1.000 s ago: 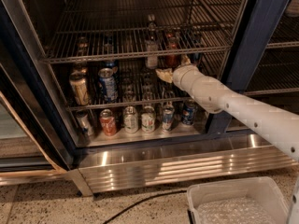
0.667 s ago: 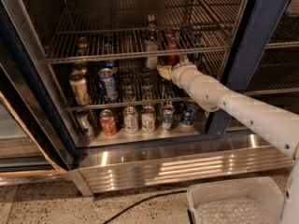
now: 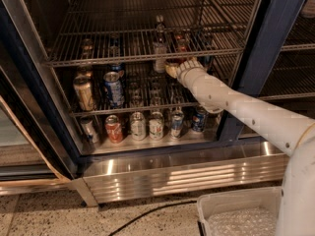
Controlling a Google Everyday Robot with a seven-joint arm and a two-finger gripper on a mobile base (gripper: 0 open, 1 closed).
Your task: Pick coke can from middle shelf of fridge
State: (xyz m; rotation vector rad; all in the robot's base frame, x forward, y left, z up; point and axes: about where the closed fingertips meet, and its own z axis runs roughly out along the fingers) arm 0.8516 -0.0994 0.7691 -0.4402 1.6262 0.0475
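Fridge (image 3: pixel 275 43): big display unit, dark frame, wire racks, ribbed steel base. Door open.

Arm (image 3: pixel 246 114): the only one, white. It enters from the lower right and reaches up and left until its end meets the front bar.

Middle shelf (image 3: pixel 123 58): the wire-grid tabletop for this job. Its thick front bar runs the fridge's width and is the landmark for all placings below.

Bottle (image 3: pixel 159 50): clear, upright, just behind the front bar, left of the target.

Coke can (image 3: pixel 181 44): red with a silver top. It stands on the middle shelf a little behind the front bar, just right of the bottle. Long axis vertical. Lower body half hidden by wire and bar.

Pincer (image 3: pixel 173 70): at the front bar, level with it or just under, and touching or nearly so. It is partly spread. Nothing seen in its hold.

Key relation: the can stands between the pincer's open fingers, deeper in than the front bar. Judgement: the pincer must stay under the bar and close on the upright can from the side. The risk is knocking the bottle.
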